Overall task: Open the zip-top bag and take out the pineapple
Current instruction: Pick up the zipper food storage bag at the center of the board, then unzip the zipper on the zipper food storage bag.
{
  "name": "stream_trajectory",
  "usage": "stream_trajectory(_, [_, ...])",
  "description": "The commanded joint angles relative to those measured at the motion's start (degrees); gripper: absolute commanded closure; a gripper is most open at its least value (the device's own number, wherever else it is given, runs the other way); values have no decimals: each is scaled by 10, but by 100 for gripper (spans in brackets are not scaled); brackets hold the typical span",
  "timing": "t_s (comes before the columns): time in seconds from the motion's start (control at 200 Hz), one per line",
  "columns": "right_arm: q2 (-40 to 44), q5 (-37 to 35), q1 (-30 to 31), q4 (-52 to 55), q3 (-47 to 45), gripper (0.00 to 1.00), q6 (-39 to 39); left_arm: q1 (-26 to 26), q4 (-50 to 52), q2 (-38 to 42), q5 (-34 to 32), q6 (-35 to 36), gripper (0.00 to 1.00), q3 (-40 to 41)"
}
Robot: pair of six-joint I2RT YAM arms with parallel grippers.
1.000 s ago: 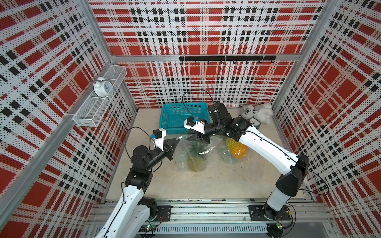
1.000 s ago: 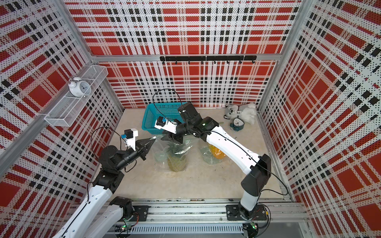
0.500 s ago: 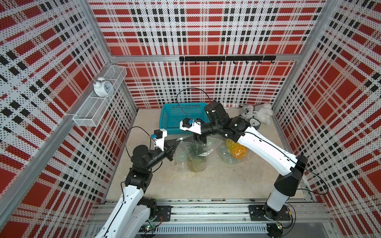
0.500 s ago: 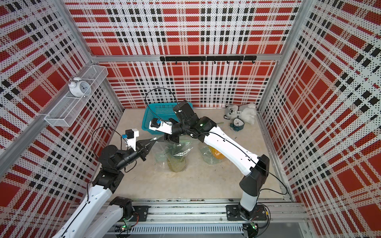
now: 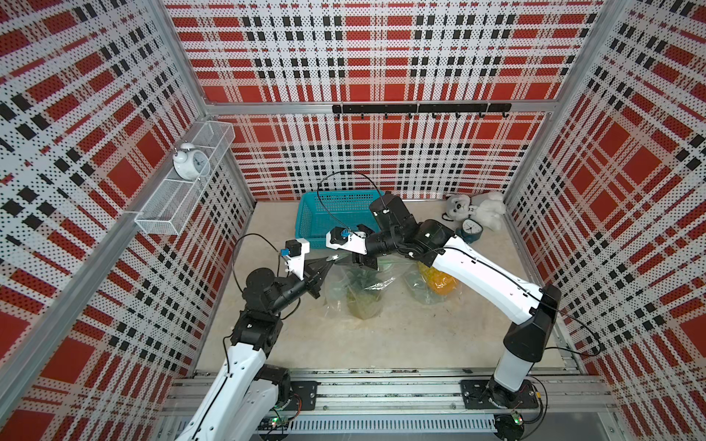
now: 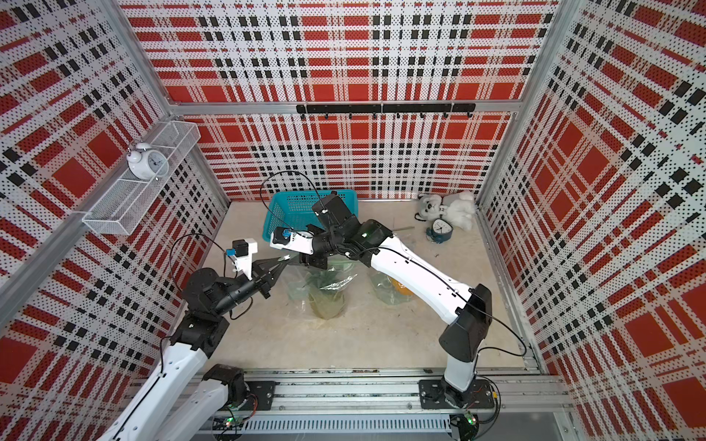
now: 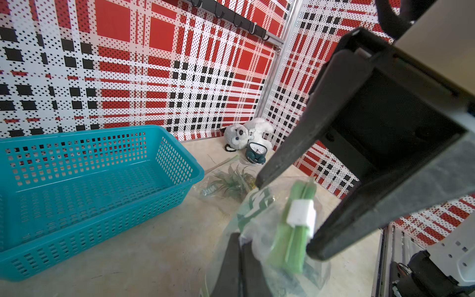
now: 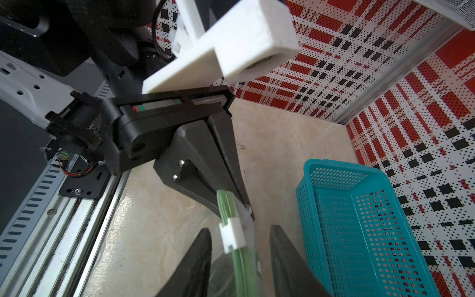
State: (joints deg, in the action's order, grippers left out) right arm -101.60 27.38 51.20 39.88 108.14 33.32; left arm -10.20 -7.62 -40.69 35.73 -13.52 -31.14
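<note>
A clear zip-top bag (image 5: 359,290) stands mid-floor with a greenish pineapple (image 5: 365,303) inside; both top views show it (image 6: 324,294). My left gripper (image 5: 330,261) (image 7: 240,237) is shut on the bag's upper corner. The green zip strip (image 8: 227,205) carries a white slider (image 8: 232,235) (image 7: 300,214). My right gripper (image 8: 240,228) (image 5: 363,262) is open, one finger on each side of the slider with a gap on both sides. In the left wrist view the right gripper's black fingers (image 7: 285,151) loom over the strip.
A second clear bag with a yellow pineapple (image 5: 437,282) lies under my right forearm. A teal basket (image 5: 305,225) stands behind the bags. A plush dog (image 5: 475,208) and a dark clock (image 5: 470,231) sit in the back right corner. A wire shelf (image 5: 187,183) holds a white alarm clock.
My right gripper has shifted a little to the left along the bag's top, toward the left gripper, its jaws widening then narrowing again. The left arm has stayed put, still pinching the corner.
</note>
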Motion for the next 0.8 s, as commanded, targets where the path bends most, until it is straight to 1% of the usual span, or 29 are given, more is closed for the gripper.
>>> stream_trajectory(0.0, [-7,5,7,-8,10,60,6,7,-3,8,-2,8,100,-20])
stream_trajectory(0.115, [-8,4,8,-14,8,63,4,8,0,10,0,9,100,-21])
stream_trajectory(0.235, [-9,1,9,-22,8,70,1,9,1,10,2,10,100,-22])
stream_trajectory(0.381, [-11,1,9,-26,6,74,-1,9,4,10,7,12,100,-24])
stream_trajectory(0.606, [-15,0,9,-27,9,88,-5,10,4,12,19,13,100,-30])
stream_trajectory(0.656, [-16,1,9,-27,10,91,-6,10,5,13,21,14,95,-32])
stream_trajectory(0.716, [-16,2,9,-27,10,93,-7,10,3,15,24,15,84,-35])
stream_trajectory(0.797, [-18,5,9,-24,13,94,-7,11,1,17,29,15,78,-39])
